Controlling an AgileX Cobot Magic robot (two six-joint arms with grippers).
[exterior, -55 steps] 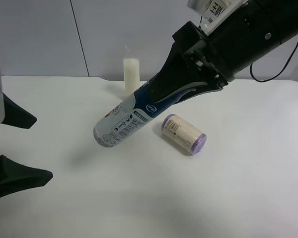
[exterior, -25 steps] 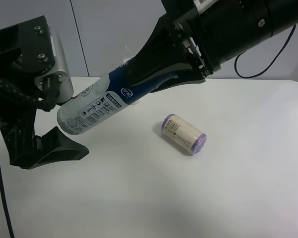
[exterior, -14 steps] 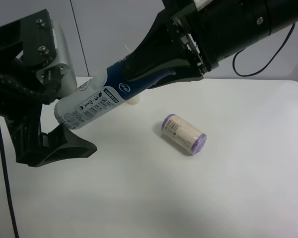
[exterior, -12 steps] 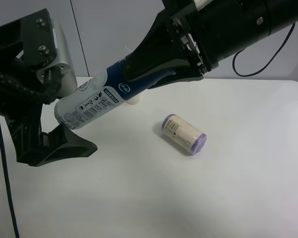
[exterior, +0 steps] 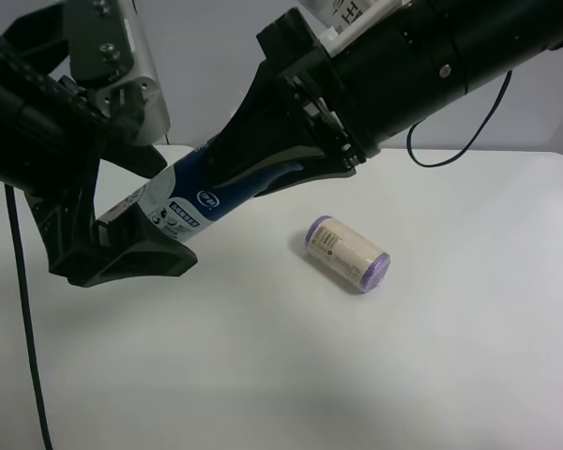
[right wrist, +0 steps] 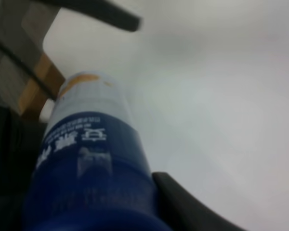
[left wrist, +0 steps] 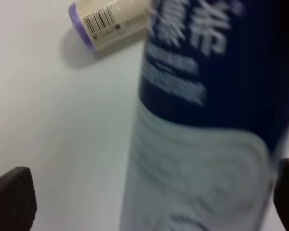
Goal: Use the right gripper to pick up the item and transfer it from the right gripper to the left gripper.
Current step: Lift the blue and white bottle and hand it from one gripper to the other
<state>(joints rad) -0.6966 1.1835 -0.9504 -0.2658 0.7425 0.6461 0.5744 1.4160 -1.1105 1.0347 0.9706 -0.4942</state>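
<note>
The item, a slim bottle (exterior: pixel 195 198) with a dark blue upper body and white lower end, hangs slanted above the table. My right gripper (exterior: pixel 233 173), on the arm with the white labelled part, is shut on its blue upper part. In the right wrist view the bottle (right wrist: pixel 89 159) fills the lower left beside one black finger (right wrist: pixel 192 207). My left gripper (exterior: pixel 174 214), with the grey-silver module, is open with its fingers above and below the white end. In the left wrist view the bottle (left wrist: pixel 202 120) stands between the spread fingertips (left wrist: pixel 12 197).
A cream roll with purple ends (exterior: pixel 347 253) lies on the white table (exterior: pixel 357 366) to the right of the bottle; it also shows in the left wrist view (left wrist: pixel 111 21). The white candle is hidden behind the arms. A black cable (exterior: pixel 23 309) hangs at the exterior view's left.
The left gripper has moved up and toward the bottle, so the white end now sits between its fingers. The right arm has shifted left with the bottle still held.
</note>
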